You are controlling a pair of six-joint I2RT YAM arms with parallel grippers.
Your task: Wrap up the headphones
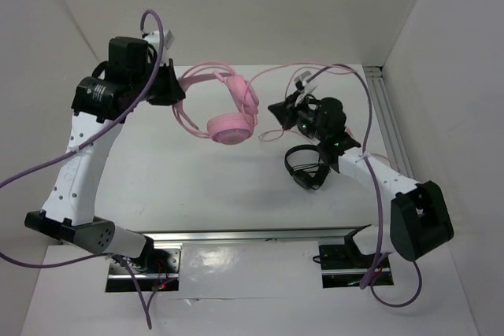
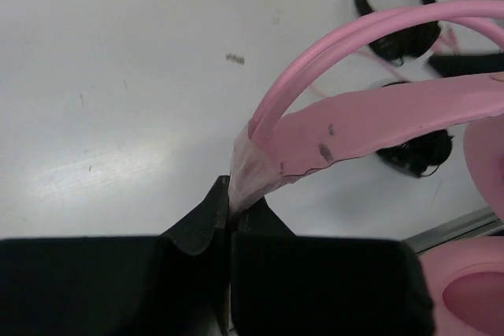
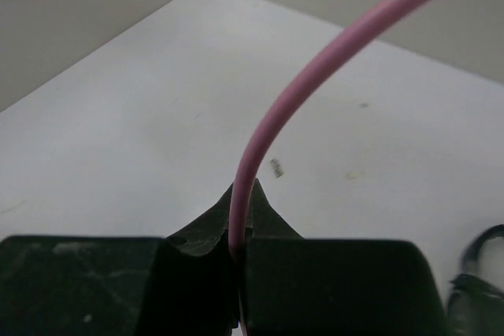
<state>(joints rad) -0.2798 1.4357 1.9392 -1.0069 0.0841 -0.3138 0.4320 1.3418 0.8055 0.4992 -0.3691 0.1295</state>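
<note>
Nearest, the right pincer (image 3: 240, 234) is clenched on the thin pink cable (image 3: 272, 127), which arcs up and away. Leftward and slightly farther, the headphones (image 1: 232, 120) hang between both arms, seemingly clear of the desk (image 1: 197, 186). Farthest, the left pincer (image 2: 230, 214) grips the middle of their headband (image 2: 378, 116), which runs left to right.

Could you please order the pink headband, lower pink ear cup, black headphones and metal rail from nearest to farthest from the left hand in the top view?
1. pink headband, pinched in the left hand itself.
2. lower pink ear cup, just right of it.
3. black headphones, farther right, by the right arm.
4. metal rail, along the table's right edge.
</note>
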